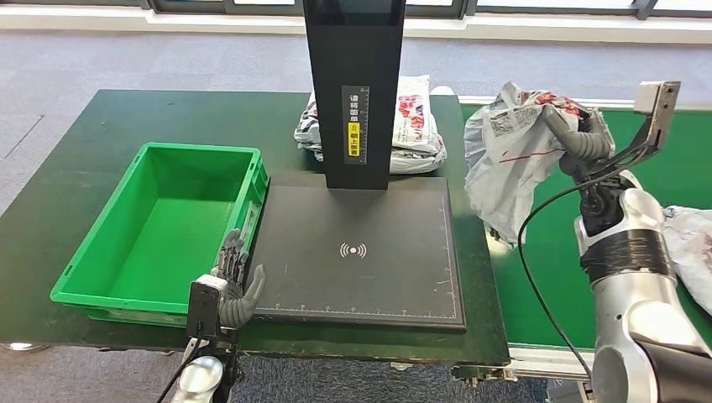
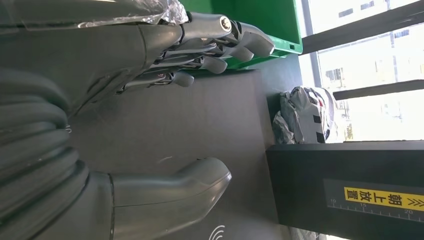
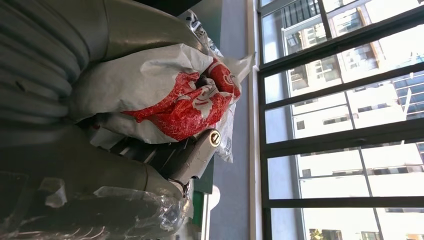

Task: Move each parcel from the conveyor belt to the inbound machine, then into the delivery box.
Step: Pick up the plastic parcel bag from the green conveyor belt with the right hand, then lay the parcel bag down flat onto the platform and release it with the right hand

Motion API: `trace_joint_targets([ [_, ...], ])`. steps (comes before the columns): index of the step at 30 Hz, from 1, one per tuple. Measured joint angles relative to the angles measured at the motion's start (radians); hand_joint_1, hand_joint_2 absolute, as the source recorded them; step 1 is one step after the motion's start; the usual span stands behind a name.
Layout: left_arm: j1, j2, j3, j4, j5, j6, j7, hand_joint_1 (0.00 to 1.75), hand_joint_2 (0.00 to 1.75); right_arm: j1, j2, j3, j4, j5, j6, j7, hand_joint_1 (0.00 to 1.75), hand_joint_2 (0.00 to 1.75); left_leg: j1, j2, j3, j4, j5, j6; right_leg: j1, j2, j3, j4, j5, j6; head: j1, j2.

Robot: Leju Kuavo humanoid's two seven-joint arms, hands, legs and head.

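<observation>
My right hand (image 1: 579, 138) grips a grey plastic parcel (image 1: 508, 159) with red print and lifts it above the seam between the green conveyor belt (image 1: 672, 168) and the black scanner plate (image 1: 361, 252). Up close, the same parcel (image 3: 165, 97) is crumpled inside that right hand (image 3: 150, 165). My left hand (image 1: 235, 290) hovers with fingers spread and nothing in it at the plate's near left corner, beside the green delivery box (image 1: 159, 227). In the left wrist view the left hand (image 2: 150, 115) is over the dark plate, its thumb well apart from its fingers.
The scanner's black post (image 1: 353, 84) rises from the plate's far edge, with a stack of grey parcels (image 1: 416, 126) behind it. Another parcel (image 1: 693, 243) lies on the belt at the right edge. The dark green table (image 1: 75, 159) extends left of the box.
</observation>
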Motion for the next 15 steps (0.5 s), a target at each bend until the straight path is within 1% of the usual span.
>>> trace_joint_targets([
  [15, 0.0, 0.0, 0.0, 0.0, 0.0, 0.0, 0.0, 0.0, 1.75, -0.008, -0.001, 0.033, -0.013, -0.002, -0.004, 0.001, 1.75, 1.75, 0.0, 0.0, 0.0, 0.0, 0.0, 0.0, 0.0, 0.0, 0.0, 0.0, 0.0, 0.0, 0.0, 0.0],
])
